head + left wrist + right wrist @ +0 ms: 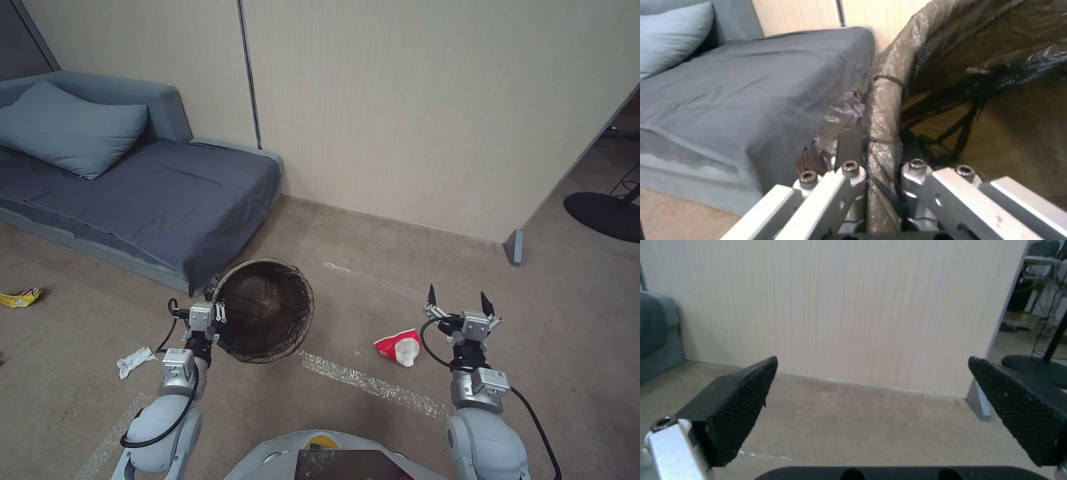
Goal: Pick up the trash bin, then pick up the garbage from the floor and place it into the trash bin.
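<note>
My left gripper (217,311) is shut on the rim of the trash bin (267,310), which hangs above the carpet with its dark bag liner (889,100) folded over the edge. In the left wrist view the fingers (849,146) clamp that lined rim. My right gripper (459,299) stands open with nothing between its black pads (746,396), a little right of the garbage: a crumpled red-and-white paper cup (399,347) on the floor. A white scrap (135,361) lies left of my left arm, and a yellow wrapper (20,297) sits at the far left.
A grey sofa bed (153,200) with a blue pillow (70,130) stands close behind the bin on the left. A beige wall (427,113) runs across the back. A doorway with a black stand base (603,215) opens at the right. Tape strips (373,385) mark the carpet.
</note>
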